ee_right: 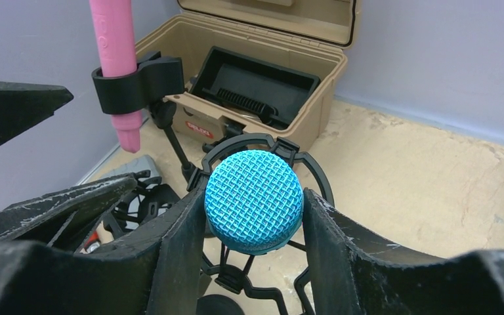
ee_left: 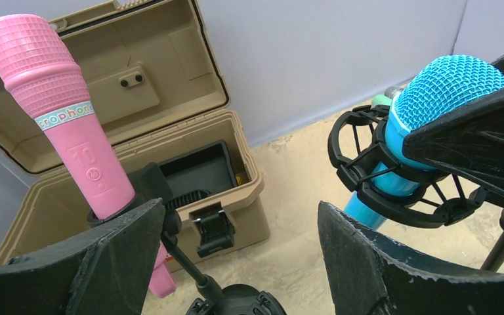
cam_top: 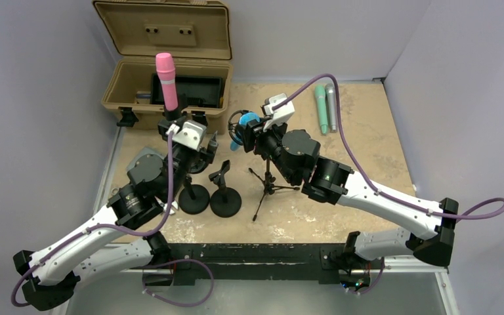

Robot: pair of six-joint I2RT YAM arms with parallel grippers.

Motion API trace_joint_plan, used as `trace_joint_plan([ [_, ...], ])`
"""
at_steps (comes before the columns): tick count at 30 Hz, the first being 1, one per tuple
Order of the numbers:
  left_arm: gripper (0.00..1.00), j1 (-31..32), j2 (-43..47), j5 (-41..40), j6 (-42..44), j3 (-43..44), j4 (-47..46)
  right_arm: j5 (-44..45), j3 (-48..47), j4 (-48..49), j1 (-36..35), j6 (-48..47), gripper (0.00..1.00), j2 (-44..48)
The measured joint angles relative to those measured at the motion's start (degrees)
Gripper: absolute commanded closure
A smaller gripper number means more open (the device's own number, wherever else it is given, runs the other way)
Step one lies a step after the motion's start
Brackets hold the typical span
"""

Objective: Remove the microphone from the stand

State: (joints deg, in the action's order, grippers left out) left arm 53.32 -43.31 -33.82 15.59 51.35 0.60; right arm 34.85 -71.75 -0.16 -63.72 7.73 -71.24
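Pink microphone [ee_left: 85,151] looks smooth plastic, blue microphone [ee_right: 254,200] meshed.

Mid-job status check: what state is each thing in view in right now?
blue microphone: seated in shock mount
right gripper: closed on its head
left gripper: open, empty
pink microphone: upright in its clip
case: lid open
short stand: holds nothing
green microphone, grey microphone: lying on table

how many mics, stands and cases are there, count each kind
microphones: 4 (pink microphone, blue microphone, green microphone, grey microphone)
stands: 3 (occupied round-base stand, empty round-base stand, tripod stand)
cases: 1 (tan case, lid open)
total: 8
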Motion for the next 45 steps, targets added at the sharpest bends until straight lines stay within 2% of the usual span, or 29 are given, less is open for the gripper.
trace_joint_plan([
  [5,0.16,0.0,0.7,0.0,0.0,0.0,0.0,0.1,0.0,0.2,0.1,0.0,0.86,0.0],
  [11,0.16,0.1,1.0,0.1,0.0,0.0,0.0,0.1,-2.0,-1.2,0.2,-0.5,1.00,-0.7],
  [21,0.16,0.1,1.0,0.1,0.0,0.0,0.0,0.0,-6.9,-3.4,0.3,-2.6,1.00,1.7],
  [34,0.16,0.1,0.5,0.1,0.0,0.0,0.0,0.3,-8.5,-0.8,0.3,-4.4,1.00,15.9],
  [41,0.16,0.1,-0.1,0.1,0.0,0.0,0.1,5.2,-7.1,2.0,0.4,-7.9,1.00,22.8],
  [45,0.16,0.1,-0.2,0.1,0.0,0.0,0.3,12.4,-3.7,5.0,0.4,-11.3,1.00,26.0],
])
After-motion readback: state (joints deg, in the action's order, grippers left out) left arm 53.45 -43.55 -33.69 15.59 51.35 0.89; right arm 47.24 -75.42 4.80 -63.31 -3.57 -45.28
